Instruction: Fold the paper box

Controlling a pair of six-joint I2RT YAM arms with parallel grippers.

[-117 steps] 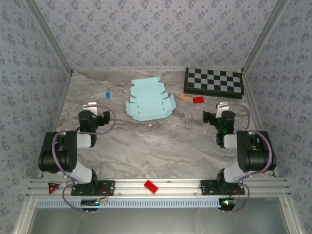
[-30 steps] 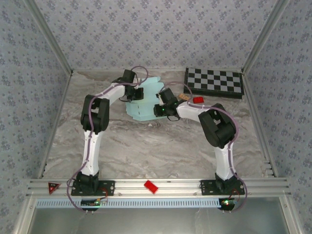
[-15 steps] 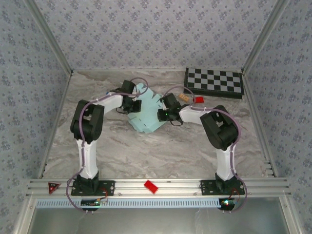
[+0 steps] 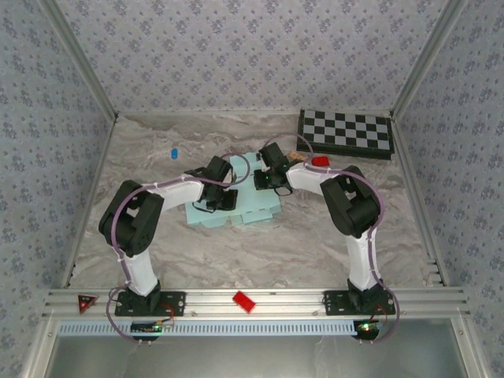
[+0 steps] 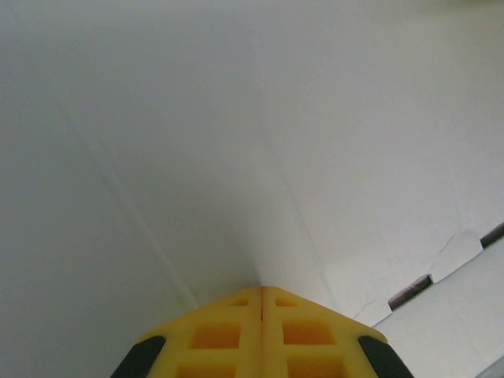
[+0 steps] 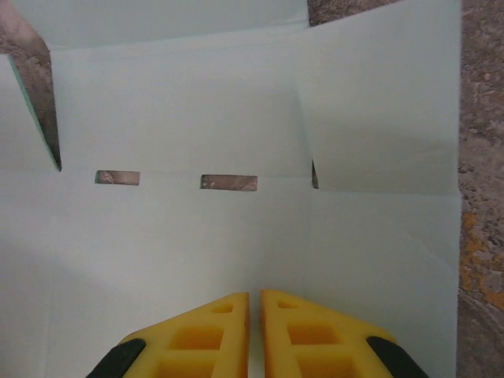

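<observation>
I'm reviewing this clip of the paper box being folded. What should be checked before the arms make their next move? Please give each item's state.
1. Left gripper shut, fingers together and pointed at the paper box: ok.
2. Right gripper shut to a thin gap, over the sheet: ok.
3. Card pinched between either pair of fingers: cannot tell.
4. Sheet lying flat in front of the right gripper, slots and creases visible: ok.
5. Chessboard and red block apart from the sheet: ok.
6. A flap standing up already: cannot tell.
</observation>
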